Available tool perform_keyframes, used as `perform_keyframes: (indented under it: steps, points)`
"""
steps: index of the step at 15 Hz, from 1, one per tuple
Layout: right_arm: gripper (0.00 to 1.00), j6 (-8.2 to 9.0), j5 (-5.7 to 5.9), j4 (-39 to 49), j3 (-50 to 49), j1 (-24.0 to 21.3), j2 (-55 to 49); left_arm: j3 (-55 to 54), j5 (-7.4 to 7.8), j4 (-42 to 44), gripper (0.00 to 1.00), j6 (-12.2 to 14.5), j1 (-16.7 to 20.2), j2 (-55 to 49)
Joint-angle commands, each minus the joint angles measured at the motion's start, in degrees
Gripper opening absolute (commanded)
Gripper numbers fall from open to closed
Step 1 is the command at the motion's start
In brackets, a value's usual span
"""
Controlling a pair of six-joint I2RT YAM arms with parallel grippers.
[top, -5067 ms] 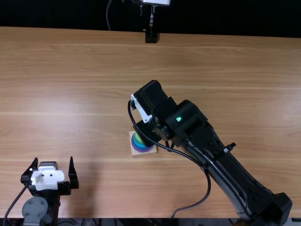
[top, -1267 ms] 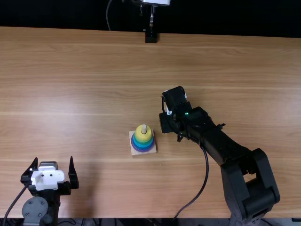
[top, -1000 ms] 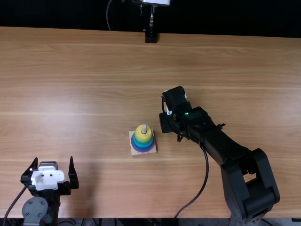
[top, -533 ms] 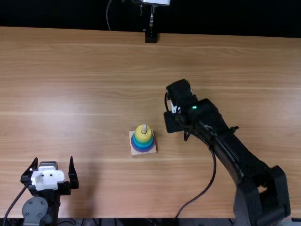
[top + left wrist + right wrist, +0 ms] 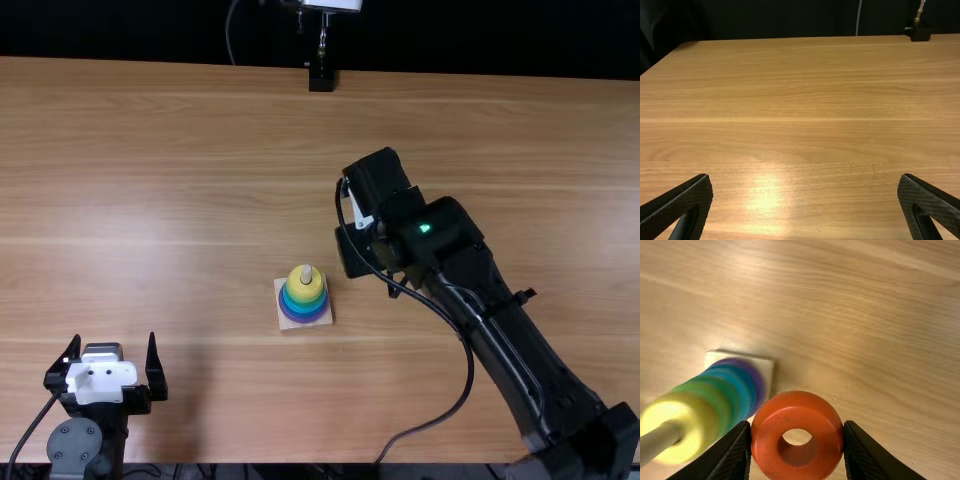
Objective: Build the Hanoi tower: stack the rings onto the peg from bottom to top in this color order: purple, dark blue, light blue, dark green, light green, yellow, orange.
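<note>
One orange ring [image 5: 765,435] is clamped in the right gripper [image 5: 797,426], which has shifted away from the peg [image 5: 306,273] in the table's [image 5: 200,130] near half; seating should complete the tower [image 5: 303,300]. The left gripper [image 5: 114,340] stands wide.

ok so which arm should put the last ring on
The right arm, I'd say: its gripper holds the orange ring close beside the peg, whose top ring is yellow. The left gripper is farther off, open.
</note>
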Motion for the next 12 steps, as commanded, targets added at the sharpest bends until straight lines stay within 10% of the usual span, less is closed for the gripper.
perform_keyframes:
  steps: [1,12]
  points:
    - [0.00,-0.35,-1.59,-0.8,3.4,1.8,-1.8,-5.9,-0.05,-4.5,1.00,0.2,0.5,-0.7]
    - [0.00,-0.04,-1.80,-3.1,7.9,9.0,-2.8,-5.9,-0.05,-4.5,1.00,0.2,0.5,-0.7]
